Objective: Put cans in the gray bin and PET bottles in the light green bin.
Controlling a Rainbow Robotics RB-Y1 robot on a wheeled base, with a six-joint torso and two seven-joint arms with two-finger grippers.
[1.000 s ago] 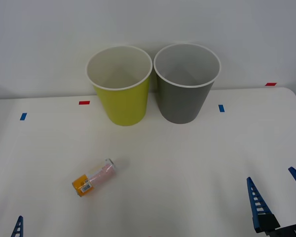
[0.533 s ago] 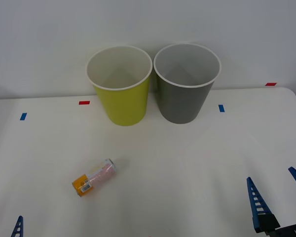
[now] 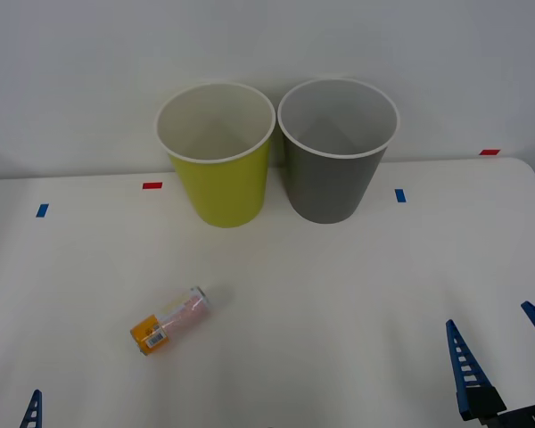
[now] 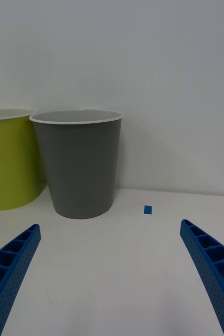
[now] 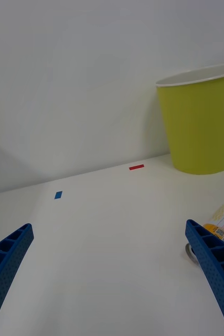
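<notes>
Can (image 3: 171, 321) lies diagonally, silver top toward the bins; both tools (image 4: 112, 273) (image 5: 109, 273) spread apart

Nothing has changed across the second leading up to this moment. The small slim drink can (image 3: 171, 322), orange at one end and pale pink-white at the other, lies on its side at the very spot it held before on the white bench (image 3: 339, 294). The blue ribbed right gripper (image 3: 502, 361) and the left gripper's blue fingertip (image 3: 31, 412) sit at the near edge exactly as earlier.
</notes>
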